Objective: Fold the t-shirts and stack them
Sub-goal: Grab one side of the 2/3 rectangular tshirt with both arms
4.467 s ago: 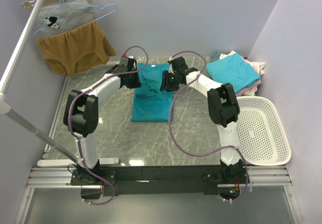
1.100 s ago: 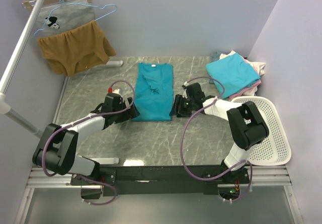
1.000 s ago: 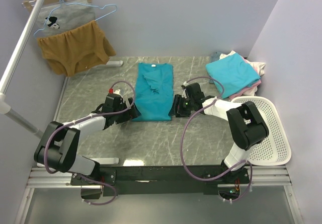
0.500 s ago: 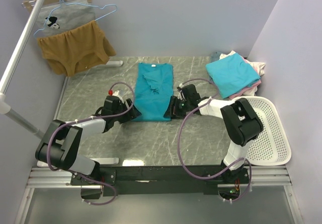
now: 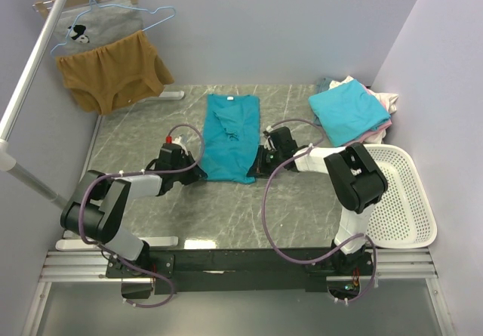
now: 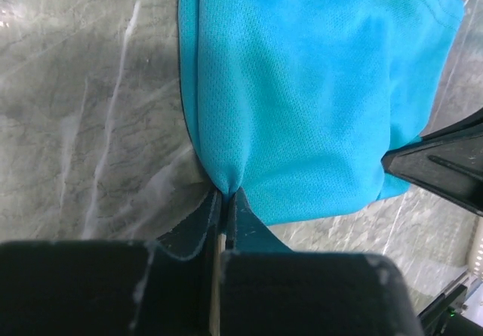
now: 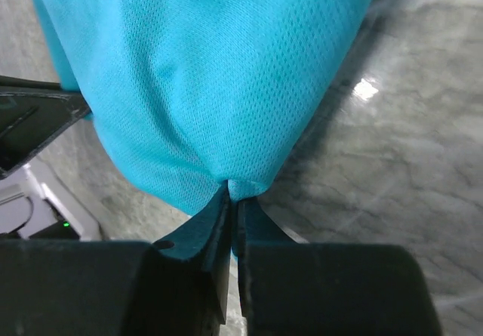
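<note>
Left gripper [image 6: 223, 196] was clamped tight on the near-left hem corner of the teal t-shirt [image 6: 317, 87]. Cloth bunched at the fingertips, and the rest fanned out ahead of the jaws. Right gripper [image 7: 232, 192] mirrored it: jaws closed on the near-right corner, fabric running away in front. My read of the symmetric pinch: hem held at both corners. Count: two grippers, one shirt in work, a long strip between them. One folded stack [image 5: 349, 109] sat well right of the right jaws, turquoise on top, pink and white edges under, total unclear. One white basket [image 5: 392, 200] sat further right.
</note>
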Controlling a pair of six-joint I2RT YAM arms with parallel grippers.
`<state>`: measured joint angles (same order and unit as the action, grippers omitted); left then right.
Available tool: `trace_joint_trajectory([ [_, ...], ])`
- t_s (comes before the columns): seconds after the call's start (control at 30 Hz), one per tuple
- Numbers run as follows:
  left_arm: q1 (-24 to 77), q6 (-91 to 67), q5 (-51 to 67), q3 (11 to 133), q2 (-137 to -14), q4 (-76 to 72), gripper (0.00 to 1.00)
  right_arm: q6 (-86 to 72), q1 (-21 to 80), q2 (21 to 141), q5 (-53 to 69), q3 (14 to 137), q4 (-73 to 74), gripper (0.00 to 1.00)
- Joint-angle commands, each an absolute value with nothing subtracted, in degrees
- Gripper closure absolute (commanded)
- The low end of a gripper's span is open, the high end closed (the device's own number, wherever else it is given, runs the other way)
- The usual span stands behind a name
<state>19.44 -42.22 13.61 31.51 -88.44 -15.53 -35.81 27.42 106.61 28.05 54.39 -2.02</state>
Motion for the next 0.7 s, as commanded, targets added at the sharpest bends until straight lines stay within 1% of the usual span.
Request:
trace_joint_trajectory([
  [0.0, 19.5, -38.7, 11.0, 32.3, -86.9, -7.1, 0.99, -32.4, 27.9, 100.8, 22.8, 53.3, 2.5, 0.93],
  [0.2, 20.7, -40.8, 16.3, 28.7, -80.2, -2.8, 0.99, -30.9, 29.9, 93.8, 22.7, 46.6, 5.2, 0.93],
  [0.3, 24.6, -43.0, 15.6, 27.6, -76.3, 0.2, 0.99, -31.5, 32.7, 90.9, 23.1, 43.3, 5.7, 0.93],
  [0.43, 32.1, -47.9, 12.9, 26.9, -70.2, 6.1, 0.99, -34.1, 37.1, 85.5, 22.5, 40.1, 5.6, 0.93],
  [0.53, 35.3, -51.0, 9.9, 27.2, -64.0, 11.0, 0.99, -36.7, 39.5, 79.6, 21.1, 37.4, 6.0, 0.92],
  [0.57, 35.8, -51.2, 6.7, 27.9, -60.9, 12.6, 0.99, -37.3, 39.9, 76.4, 20.4, 37.1, 6.7, 0.91],
  [0.67, 36.0, -50.7, 0.4, 32.5, -57.4, 19.8, 0.99, -36.7, 40.1, 71.2, 18.2, 36.9, 9.7, 0.89],
])
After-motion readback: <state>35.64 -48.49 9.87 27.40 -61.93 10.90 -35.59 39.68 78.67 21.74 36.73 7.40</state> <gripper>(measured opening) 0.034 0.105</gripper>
